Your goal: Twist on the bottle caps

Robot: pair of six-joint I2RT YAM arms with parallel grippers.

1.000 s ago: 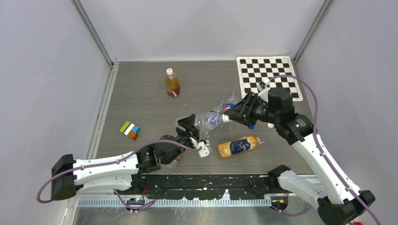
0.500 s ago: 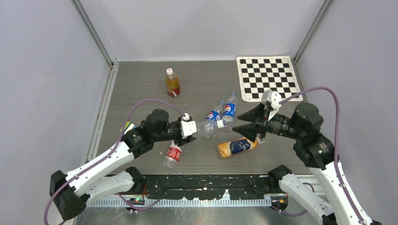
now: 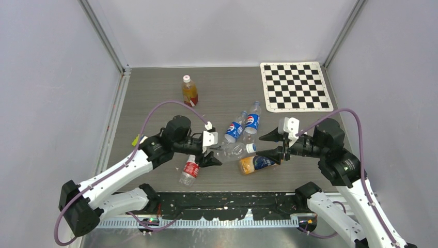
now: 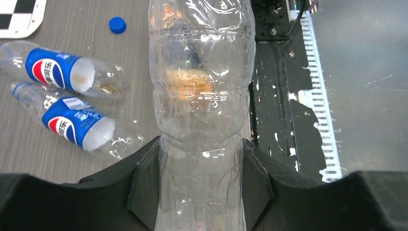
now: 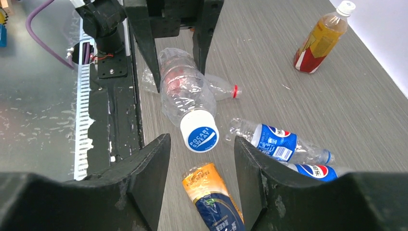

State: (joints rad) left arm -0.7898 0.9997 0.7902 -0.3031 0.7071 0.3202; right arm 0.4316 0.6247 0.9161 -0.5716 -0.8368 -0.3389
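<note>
The left gripper [image 3: 214, 153] holds a clear bottle [image 4: 199, 86] by its lower body; its two black fingers [image 4: 142, 183] are clamped on the sides of the bottle, and the plastic is pressed in a little there. The bottle is lifted off the table [image 3: 155, 103], nearly horizontal, with its neck pointing to the right arm. On the neck sits a white cap [image 5: 199, 133] with white letters on a blue top; whether it is screwed tight cannot be told. The right gripper [image 3: 266, 149] is in front of this cap with its fingers [image 5: 149, 178] wide apart. The cap is just before the fingertips and touches neither of them. One more cap, a blue cap [image 4: 117, 25], lies loose on the table near the corner of the checkered board [image 3: 295, 86]; it shows only in the left wrist view. Under the right gripper an orange bottle [image 3: 255, 164] lies on its side. Two cola bottles with blue labels [image 3: 235, 128] [image 3: 252, 121] lie close beside each other behind the clear bottle, toward the far side of the table. A small bottle with a red label [image 3: 190, 169] lies below the left gripper, and its red cap [image 5: 235, 91] is on. A juice bottle [image 3: 189, 91] stands upright far back on the table, well apart from the others, with a white top.
</note>
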